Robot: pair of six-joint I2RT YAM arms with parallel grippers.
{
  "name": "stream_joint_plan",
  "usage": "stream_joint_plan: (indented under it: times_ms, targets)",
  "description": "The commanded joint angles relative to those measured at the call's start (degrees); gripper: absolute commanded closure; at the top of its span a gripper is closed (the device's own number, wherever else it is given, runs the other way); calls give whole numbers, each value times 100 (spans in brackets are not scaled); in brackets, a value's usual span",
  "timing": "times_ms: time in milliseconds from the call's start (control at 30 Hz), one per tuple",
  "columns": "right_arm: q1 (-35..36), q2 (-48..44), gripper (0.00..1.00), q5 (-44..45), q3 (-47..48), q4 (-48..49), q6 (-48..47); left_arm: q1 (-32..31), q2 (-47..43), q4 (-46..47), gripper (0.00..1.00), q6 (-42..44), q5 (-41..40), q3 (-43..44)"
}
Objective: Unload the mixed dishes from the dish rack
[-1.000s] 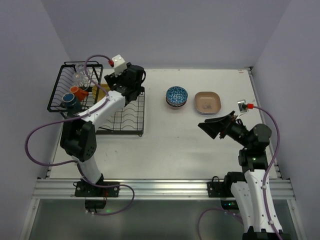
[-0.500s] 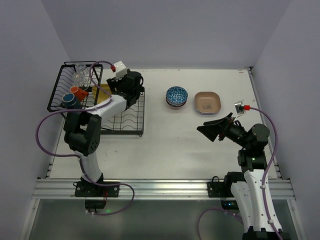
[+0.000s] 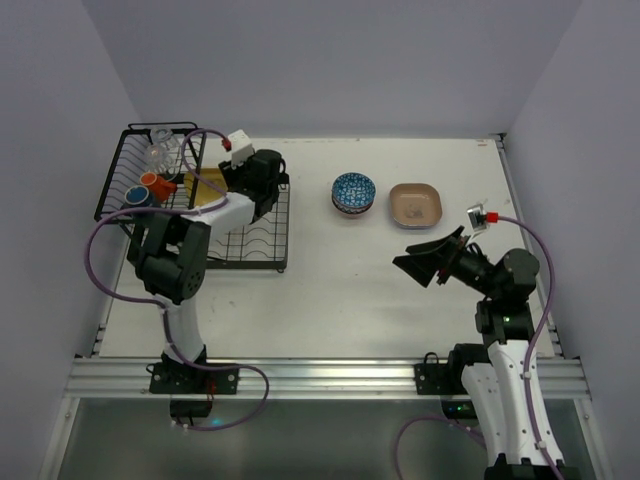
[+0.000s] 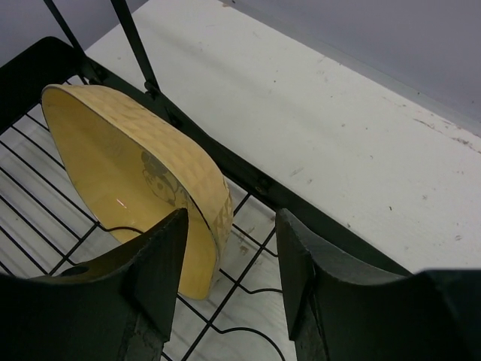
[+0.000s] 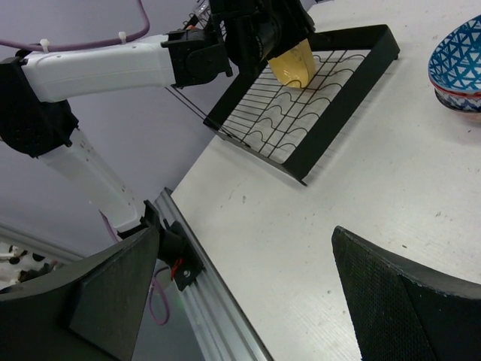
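Left pincer (image 4: 231, 229) advanced to yellow plate (image 4: 113, 165) (spread astride its edge) | right pincer (image 5: 244, 235) released

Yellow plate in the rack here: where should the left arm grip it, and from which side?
Probably by the raised rim of the yellow plate, coming from the right. It stands on edge, tilted, in the slotted tray of the dish rack, so only that thin rim is free; one jaw goes on each face. The open left gripper is lined up at one end of it.
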Motion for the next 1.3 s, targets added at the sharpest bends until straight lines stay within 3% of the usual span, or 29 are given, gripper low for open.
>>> stream_joint_plan:
  times_ms: [0,33,67,433,800,1267]
  targets:
    - [8,-77,1,-154,-56,30,-150,77,110,425,47,-210,-357,-72]
    - [8,-77,1,-145,-65,65,-150,77,136,425,48,-236,-383,-90]
    - [8,-60,1,-145,-92,91,-150,77,162,442,55,-288,-427,-151]
    - [8,-24,1,-172,-4,-93,-334,138,180,521,73,-465,-348,-318]
    - [8,-60,1,-58,-13,-111,-361,138,128,600,99,-500,-339,-397]
    - [8,-139,1,92,31,-242,-466,130,-153,1751,100,581,-331,-476]
